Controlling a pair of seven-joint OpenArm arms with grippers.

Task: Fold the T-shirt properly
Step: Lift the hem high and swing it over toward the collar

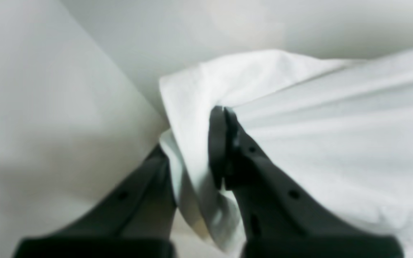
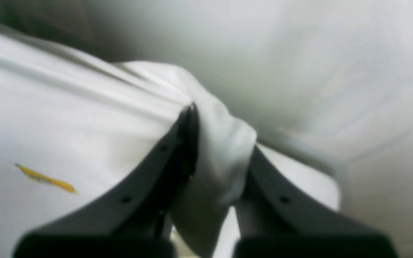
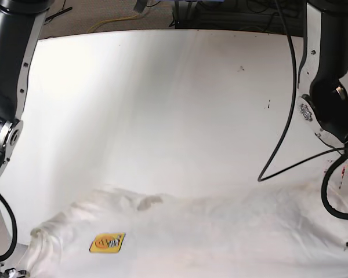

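Note:
The off-white T-shirt [image 3: 220, 231] hangs stretched between my grippers, held up above the near side of the table in the base view. Its small yellow-orange patch label [image 3: 107, 242] faces up at the left. In the left wrist view my left gripper [image 1: 190, 129] is shut on a bunched fold of the T-shirt [image 1: 335, 125], and cloth hangs between its dark fingers [image 1: 253, 172]. In the right wrist view my right gripper [image 2: 224, 132] is likewise shut on a wad of the T-shirt [image 2: 66, 118], with the patch label [image 2: 45, 178] off to its left. Only small parts of both grippers show in the base view.
The white table [image 3: 174, 104] stretches away behind the shirt. Dark arm links stand at the left [image 3: 11, 58] and right [image 3: 330, 87] sides. A black cable [image 3: 287, 121] loops down over the table at the right. Floor and wires lie beyond the far edge.

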